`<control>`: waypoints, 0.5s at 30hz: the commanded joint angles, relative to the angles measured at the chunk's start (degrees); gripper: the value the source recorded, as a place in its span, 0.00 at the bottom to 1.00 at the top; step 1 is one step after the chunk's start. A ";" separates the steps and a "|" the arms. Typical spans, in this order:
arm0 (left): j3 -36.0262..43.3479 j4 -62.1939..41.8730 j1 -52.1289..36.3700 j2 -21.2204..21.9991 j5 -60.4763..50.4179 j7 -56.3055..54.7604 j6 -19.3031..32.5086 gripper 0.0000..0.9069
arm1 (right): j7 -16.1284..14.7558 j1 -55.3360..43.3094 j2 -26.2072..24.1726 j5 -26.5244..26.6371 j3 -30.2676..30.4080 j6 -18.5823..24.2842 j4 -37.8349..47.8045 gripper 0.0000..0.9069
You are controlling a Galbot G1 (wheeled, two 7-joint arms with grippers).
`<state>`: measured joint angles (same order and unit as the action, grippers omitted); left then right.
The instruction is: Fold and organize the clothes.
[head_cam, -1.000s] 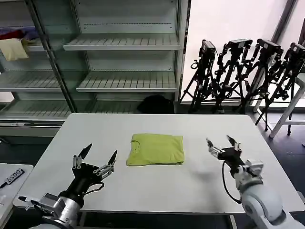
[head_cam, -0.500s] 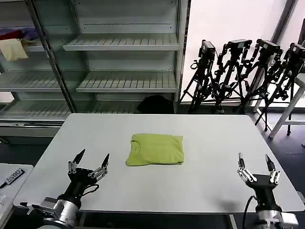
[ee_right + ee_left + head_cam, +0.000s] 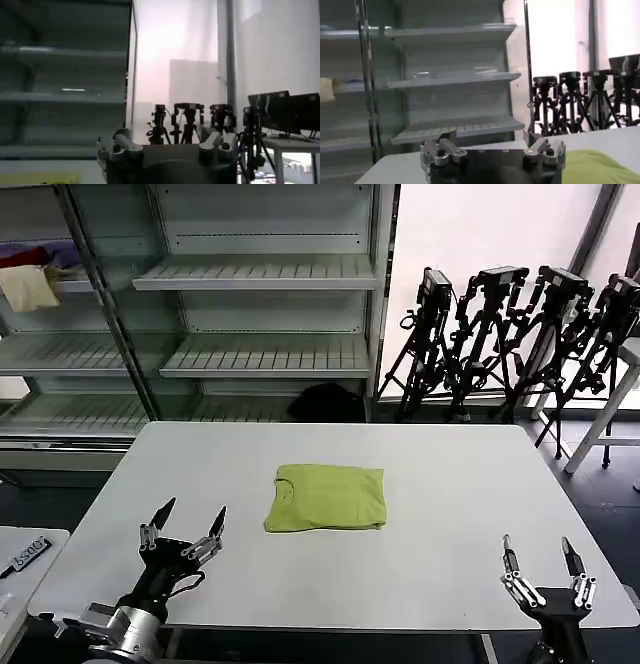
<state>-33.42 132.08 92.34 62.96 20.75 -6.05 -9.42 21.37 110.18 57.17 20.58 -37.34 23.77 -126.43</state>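
Now | folded T-shirt (image 3: 326, 497) mid-worktop (image 3: 450, 474), long axis sideways | left claw (image 3: 182, 528) nearer, spread | right claw (image 3: 543, 566) spread, empty

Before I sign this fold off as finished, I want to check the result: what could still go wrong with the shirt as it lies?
The T-shirt lies folded mid-table, plain side up, both grippers open and clear of it: left gripper, right gripper.

1. Its collar edge looks rounded and uneven, so the fold may loosen.
2. Either arm reaching back across the table could drag the loose cloth.
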 commanded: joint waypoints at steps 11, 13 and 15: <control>-0.70 1.39 2.28 0.85 -0.89 -0.45 -0.16 1.00 | -0.89 2.55 0.61 -1.41 0.72 4.17 0.67 1.00; -0.76 1.43 2.62 1.14 -0.94 -0.43 -0.10 1.00 | -0.90 2.54 0.56 -1.37 0.80 4.18 0.67 1.00; -1.01 1.42 3.18 1.36 -1.08 -0.35 0.11 1.00 | -1.07 2.49 0.41 -1.35 0.94 4.27 0.77 1.00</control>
<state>-34.17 133.03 94.16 63.71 19.96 -6.41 -9.38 20.78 111.94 57.62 19.49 -36.63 26.89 -125.85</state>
